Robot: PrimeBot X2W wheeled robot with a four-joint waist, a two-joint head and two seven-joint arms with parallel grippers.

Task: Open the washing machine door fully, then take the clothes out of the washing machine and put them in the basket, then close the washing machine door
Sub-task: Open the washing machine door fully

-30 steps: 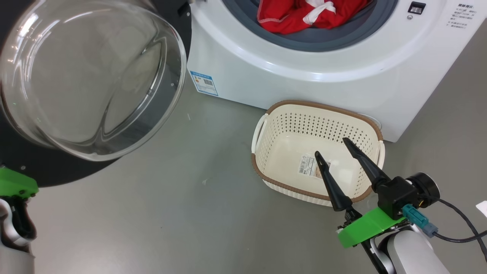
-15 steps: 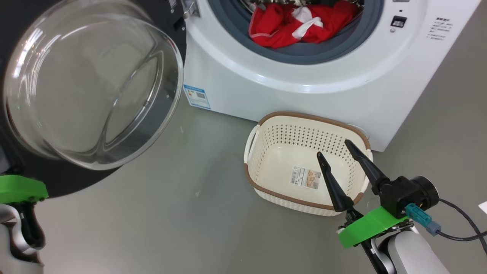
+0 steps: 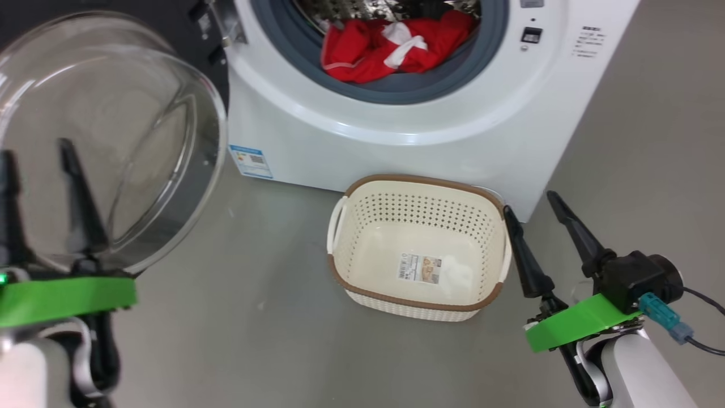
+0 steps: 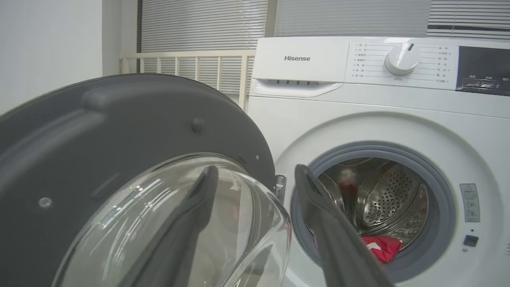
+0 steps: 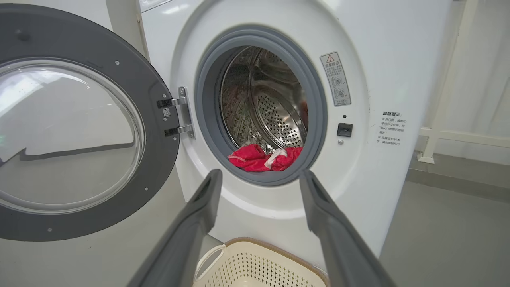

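Red clothes (image 3: 391,48), probably soft, light and limp, lie in the washing machine (image 3: 396,147) at the drum lip, top centre of the head view, best pinched at a raised fold; left gripper (image 3: 35,148) and right gripper (image 3: 528,203) gape empty.

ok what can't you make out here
- How much laundry there is: the head view's top edge cuts off the drum above the red clothes; in the right wrist view the grey gasket hides the pile's lower part.
- Small print on the washing machine front: too small to read.
- The basket in the right wrist view: cut off by the bottom edge.
- The washing machine door, left side: cut off by the head view's left edge.
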